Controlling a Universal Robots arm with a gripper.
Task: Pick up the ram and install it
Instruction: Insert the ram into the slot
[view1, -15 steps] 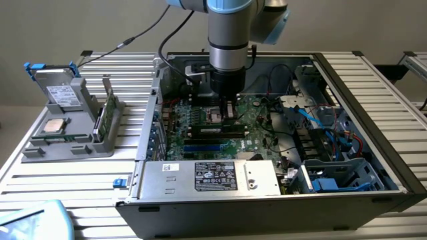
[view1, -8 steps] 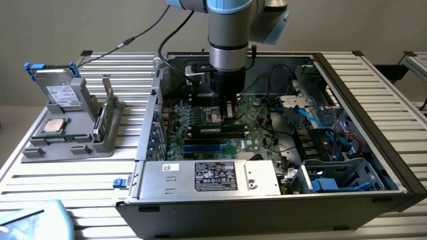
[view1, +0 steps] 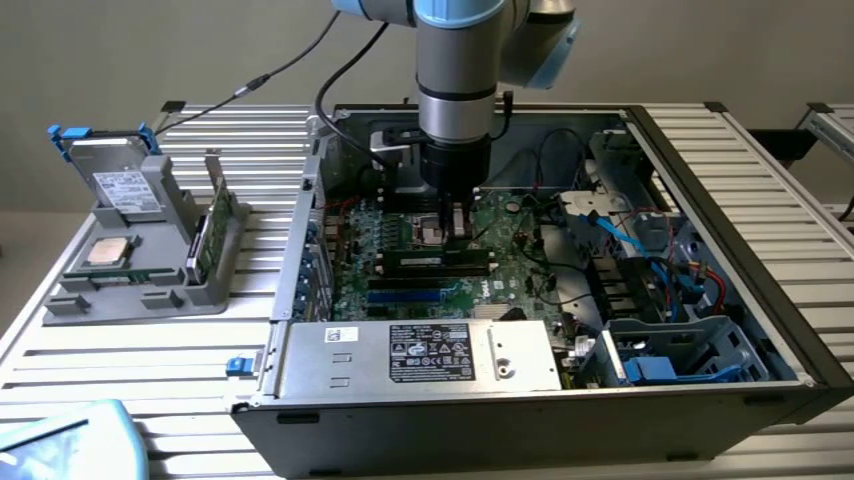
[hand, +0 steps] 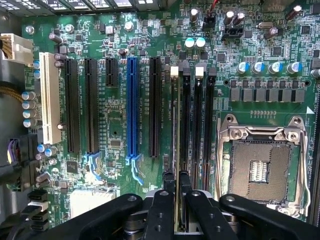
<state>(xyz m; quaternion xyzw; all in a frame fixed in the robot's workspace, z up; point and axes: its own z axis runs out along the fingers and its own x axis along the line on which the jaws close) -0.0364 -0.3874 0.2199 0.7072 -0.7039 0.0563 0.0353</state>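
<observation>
One arm reaches down into the open PC case (view1: 781, 320), w/ the gripper (view1: 458, 232) low over the motherboard (view1: 400, 262), just beside the CPU socket (view1: 424, 230) and above the memory slots.

Wrist view: the gripper (hand: 176, 181) has its black fingers (hand: 161, 210) drawn nearly together, w/ only a narrow gap between them. In that gap sits the ram (hand: 175, 125), seen edge-on as a thin strip. The fingers pinch it on both faces. It runs lengthwise along the outermost of four parallel memory slots (hand: 186, 125), the one nearest the long black expansion slots, in line w/ the white clip (hand: 174, 70) at that slot's far end. Can't tell whether the stick's lower edge is seated in the slot or just above it.

The empty socket (hand: 260, 167), w/ its metal frame, lies on the other side of the memory slots. A blue slot (hand: 132, 107) and a white slot (hand: 50, 97) lie further off on the board.

Ext. view: a silver PSU (view1: 427, 355) w/ a label sits at the case's near edge. Well apart, at the exterior view's left, a gray holder (view1: 134, 292) on the slatted table (view1: 120, 370) carries a boxy drive (view1: 120, 185), a square silver chip (view1: 107, 252) and another green stick (view1: 218, 225) standing on edge.
</observation>
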